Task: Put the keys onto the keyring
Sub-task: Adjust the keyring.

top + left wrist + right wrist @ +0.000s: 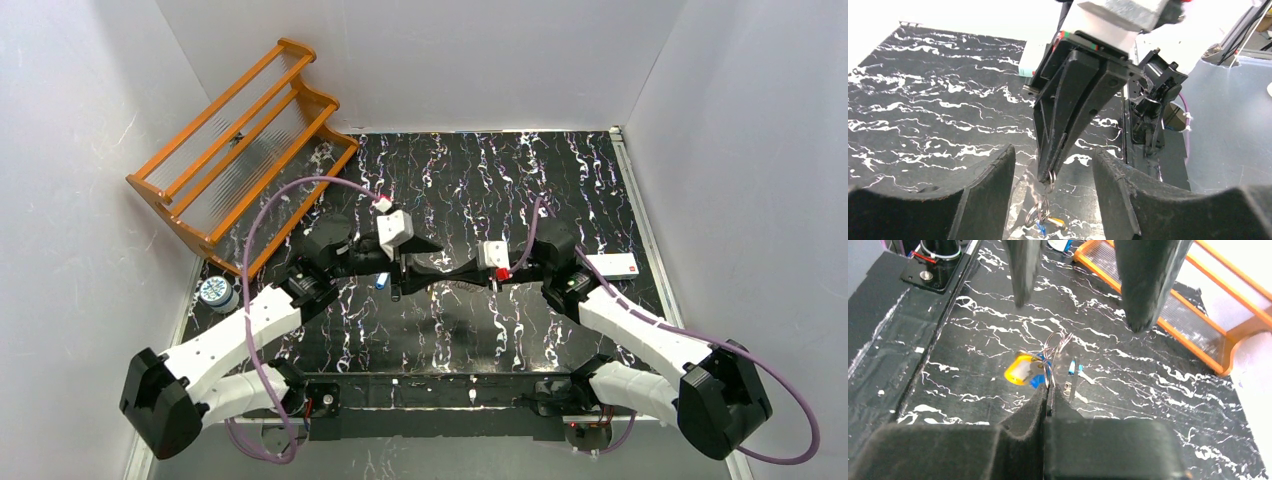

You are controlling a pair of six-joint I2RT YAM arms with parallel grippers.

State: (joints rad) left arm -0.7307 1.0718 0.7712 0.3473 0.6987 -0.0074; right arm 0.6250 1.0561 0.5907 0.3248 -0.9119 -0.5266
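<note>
The keyring (1057,344) is a small bunch of thin, silvery wire loops. It is held up well above the black marbled mat (973,330), near the mat's middle and between the two arms. The right gripper (1049,390) is clenched on it, its pads pressed flat together with the wire pinched in the seam.

Against the ring's lower left hangs the gold key (1020,371), with a rounded yellow head. The blue key (1037,382) touches it and shows only as a small patch behind the wire. Just to their right the slim key (1073,373), blue and silver, appears edge-on. I cannot tell whether it is on the ring or lies loose on the mat.

The left gripper (1053,154) is released. Its fingers (988,190) stand apart on either side of the right gripper's tip, touching neither the tip nor the ring.

In the left wrist view the bunch is blurred and cut off at the bottom edge, leaving only loops and flecks of blue and gold. From above, the two gripper bodies cover the ring. The number of keys cannot be made out.
</note>
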